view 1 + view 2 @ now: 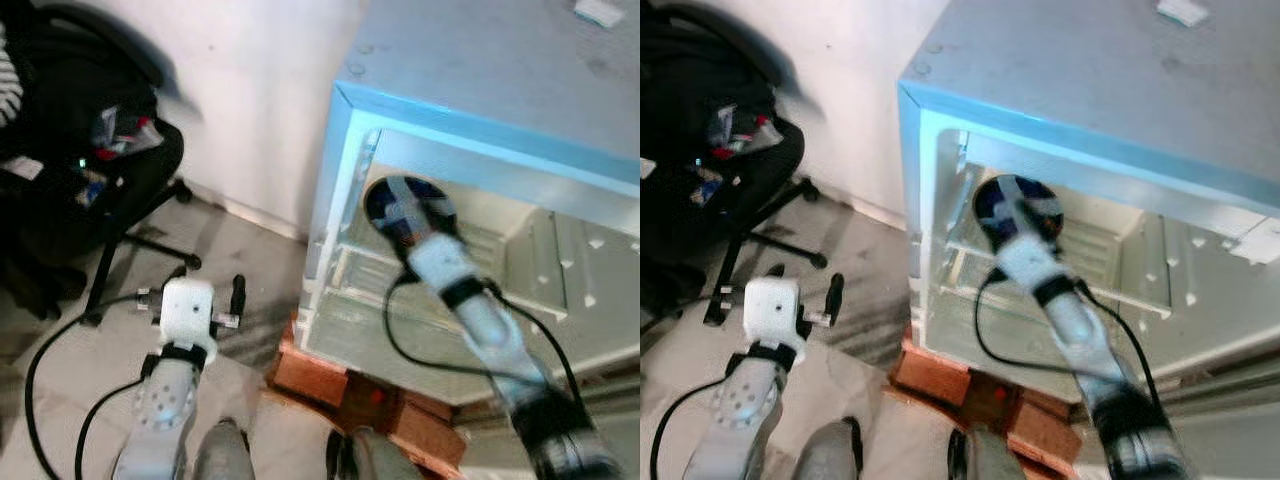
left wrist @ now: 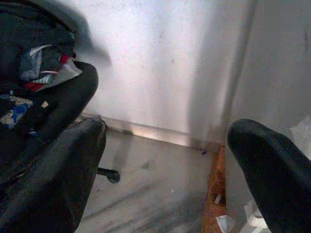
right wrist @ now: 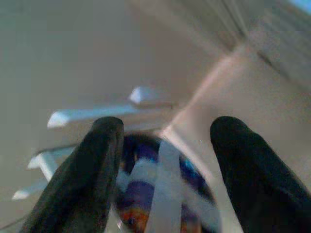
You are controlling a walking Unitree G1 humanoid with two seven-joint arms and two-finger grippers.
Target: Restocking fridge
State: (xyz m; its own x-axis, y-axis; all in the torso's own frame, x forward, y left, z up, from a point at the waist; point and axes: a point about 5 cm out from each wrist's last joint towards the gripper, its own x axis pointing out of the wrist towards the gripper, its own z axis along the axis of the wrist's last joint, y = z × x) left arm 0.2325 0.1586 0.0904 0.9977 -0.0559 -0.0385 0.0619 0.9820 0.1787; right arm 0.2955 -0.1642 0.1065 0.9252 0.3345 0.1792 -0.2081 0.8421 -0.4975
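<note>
A pale blue fridge stands open in front of me, with white shelves inside. My right gripper reaches into its upper left part and is open around a round dark blue item with white stripes. In the right wrist view the blue item sits between both black fingers, close to the fridge's inner wall ribs. My left gripper hangs open and empty over the floor, left of the fridge.
A black office chair piled with clothes stands at the left by the white wall. The fridge rests on reddish blocks. A small white object lies on the fridge top. Black cables hang in loops from my arms.
</note>
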